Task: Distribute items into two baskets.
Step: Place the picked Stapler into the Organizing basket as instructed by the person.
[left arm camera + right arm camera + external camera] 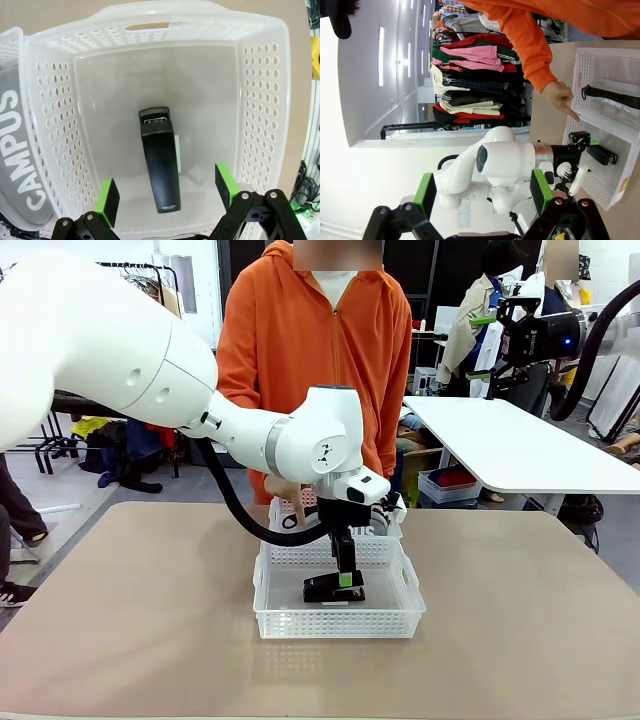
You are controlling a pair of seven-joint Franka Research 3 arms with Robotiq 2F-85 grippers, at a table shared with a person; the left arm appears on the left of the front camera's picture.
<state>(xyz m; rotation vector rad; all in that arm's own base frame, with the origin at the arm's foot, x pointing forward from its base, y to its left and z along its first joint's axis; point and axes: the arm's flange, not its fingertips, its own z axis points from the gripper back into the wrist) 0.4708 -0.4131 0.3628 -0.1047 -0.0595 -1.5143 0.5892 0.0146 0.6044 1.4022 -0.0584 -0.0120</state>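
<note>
Two baskets sit together near the middle of the counter [120, 590], the near basket [338, 618] toward the robot's edge and the far basket [290, 510] touching it on the person's side. Down in the near basket lies the stapler [333, 589], flat on the floor of the basket, and the left gripper [346, 575] hangs right over it, jaws spread wide with a green pad on each side and neither one touching. From the left wrist the stapler [160, 162] lies free between the open fingers [108, 200], with bare basket floor around it. Beside that basket wall, the grey pouch [17, 150] with its white CAMPUS lettering rests in the far basket. The right gripper [482, 195] is up off the counter, jaws wide and holding nothing. The person's hand [562, 97] reaches down to the rim of the far basket, one finger pointing at it.
</note>
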